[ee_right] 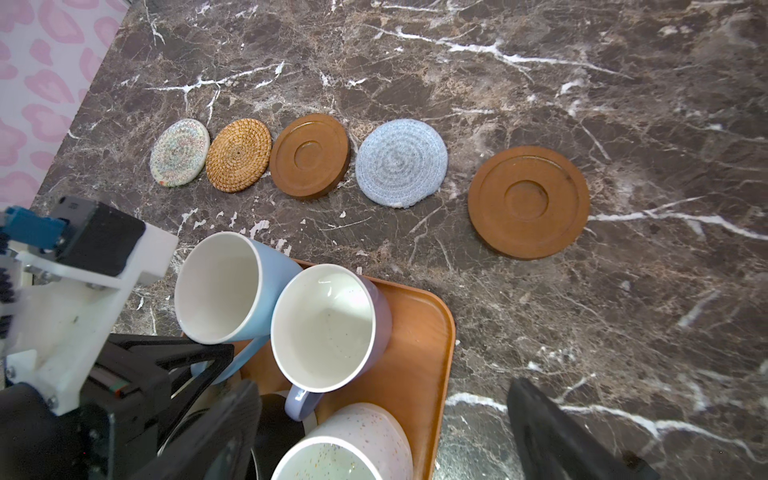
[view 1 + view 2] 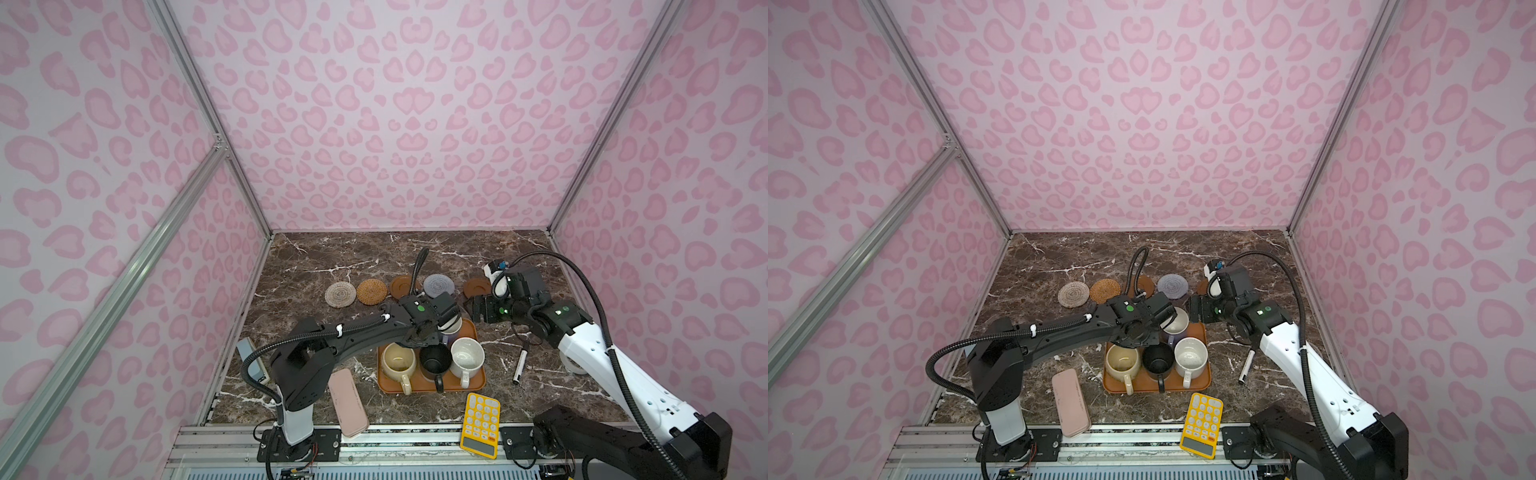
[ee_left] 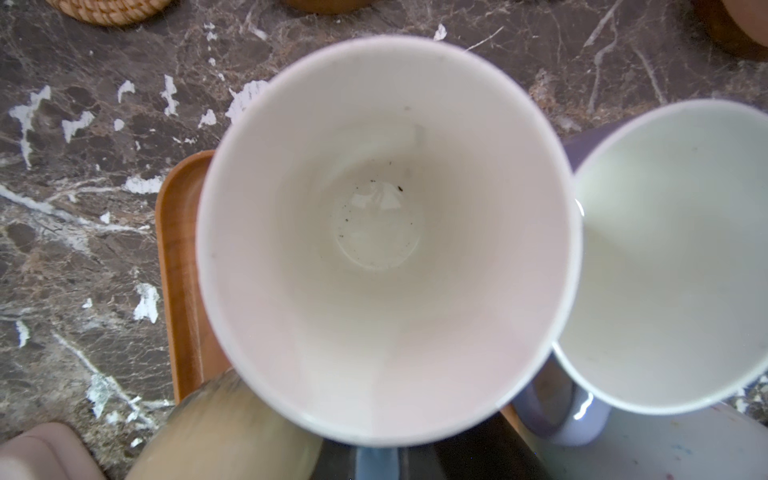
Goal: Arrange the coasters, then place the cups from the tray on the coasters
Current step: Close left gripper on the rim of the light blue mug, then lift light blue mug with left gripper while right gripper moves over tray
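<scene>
Coasters [image 1: 401, 162] bare, table [image 1: 540, 62] behind open; tray [image 1: 419, 332] mugs [image 1: 353, 440] packed (left arm [image 2: 353, 336] overhangs, blue mug [image 1: 220, 286] touching lavender mug [image 1: 328, 328]); marker [image 2: 520, 365] beside tray.

Flat in 1 row beyond the tray [image 1: 419, 324]: off-white coaster [image 1: 179, 152], rattan coaster [image 1: 238, 155], brown coaster [image 1: 309, 154], grey-blue coaster [image 1: 401, 162], second brown coaster [image 1: 528, 201]. Upright on tray: lavender cup [image 1: 328, 328], cream cup [image 2: 398, 362], black cup [image 2: 435, 360], speckled cup [image 1: 345, 449]. Also upright: light blue cup [image 1: 220, 286], rim against lavender cup.

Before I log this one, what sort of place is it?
Probably a robot test booth, not a home: pink heart-print walls on aluminium framing, a marble-look tabletop, left arm and right arm on a rail.
</scene>
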You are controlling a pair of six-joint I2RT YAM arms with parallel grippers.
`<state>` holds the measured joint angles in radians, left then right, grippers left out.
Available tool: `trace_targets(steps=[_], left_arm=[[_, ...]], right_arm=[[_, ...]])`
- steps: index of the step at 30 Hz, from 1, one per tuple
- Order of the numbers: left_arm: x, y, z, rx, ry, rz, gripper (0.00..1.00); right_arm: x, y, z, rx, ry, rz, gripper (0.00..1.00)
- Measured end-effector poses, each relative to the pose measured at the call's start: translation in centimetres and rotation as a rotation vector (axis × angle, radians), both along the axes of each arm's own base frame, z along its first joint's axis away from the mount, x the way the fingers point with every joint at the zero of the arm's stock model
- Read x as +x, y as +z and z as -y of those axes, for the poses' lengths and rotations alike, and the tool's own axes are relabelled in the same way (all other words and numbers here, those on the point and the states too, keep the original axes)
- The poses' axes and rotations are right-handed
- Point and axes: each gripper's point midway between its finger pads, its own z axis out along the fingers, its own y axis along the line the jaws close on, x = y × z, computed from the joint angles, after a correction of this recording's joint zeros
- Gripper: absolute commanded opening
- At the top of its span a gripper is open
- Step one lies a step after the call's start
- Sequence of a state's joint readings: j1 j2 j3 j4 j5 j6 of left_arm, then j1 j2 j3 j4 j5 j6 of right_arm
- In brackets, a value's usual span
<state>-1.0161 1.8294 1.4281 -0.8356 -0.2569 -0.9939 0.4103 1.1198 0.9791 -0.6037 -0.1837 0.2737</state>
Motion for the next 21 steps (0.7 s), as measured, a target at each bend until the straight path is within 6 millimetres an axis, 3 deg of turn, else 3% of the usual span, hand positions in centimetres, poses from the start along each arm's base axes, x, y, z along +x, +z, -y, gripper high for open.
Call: trace_targets(steps=[12,21], left_arm=[[0.1,3.3,0.1,-0.065,-0.003,0.044,0.02],[0.4,5.4,-0.5,-0.063,-0.009,0.082,0.02]], right_arm=[[-0.1,0.2,-0.3,0.019,0.011,-0.001,0.94],[-0.4,1.1,-2.0,0.064,0.07,0.014,0.94]])
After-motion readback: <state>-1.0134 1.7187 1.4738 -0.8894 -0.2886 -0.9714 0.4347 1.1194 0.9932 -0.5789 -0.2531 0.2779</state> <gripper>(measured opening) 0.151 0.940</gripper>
